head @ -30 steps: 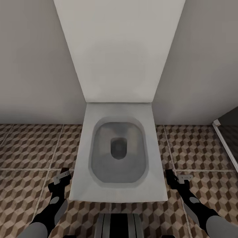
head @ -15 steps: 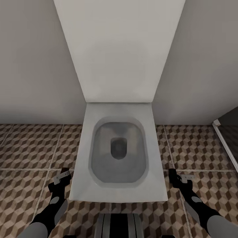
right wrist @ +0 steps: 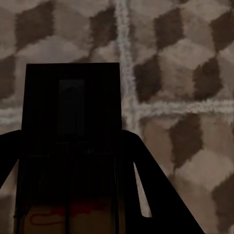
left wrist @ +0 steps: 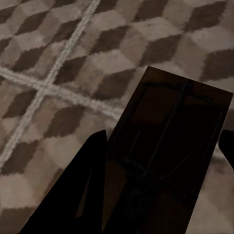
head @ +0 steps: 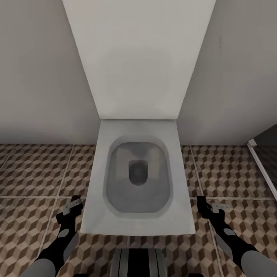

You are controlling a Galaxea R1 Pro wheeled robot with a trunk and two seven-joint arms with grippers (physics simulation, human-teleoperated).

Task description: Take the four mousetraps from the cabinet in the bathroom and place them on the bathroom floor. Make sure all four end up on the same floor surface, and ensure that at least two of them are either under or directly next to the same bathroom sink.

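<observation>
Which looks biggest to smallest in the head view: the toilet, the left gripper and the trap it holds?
1. The toilet, by far the biggest.
2. The left gripper.
3. The trap, a small pale strip at the gripper's tip.

The grippers sit nearer the camera, so they look bigger than they would beside the toilet.

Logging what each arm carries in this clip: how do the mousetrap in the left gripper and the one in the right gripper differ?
The left gripper holds its mousetrap beside the toilet's left edge; the right gripper holds its mousetrap to the toilet's right. In the wrist views, the left trap sits askew between the fingers, the right one squarely. Both are flat boards with wire parts, held above the tiled bathroom floor.
</observation>
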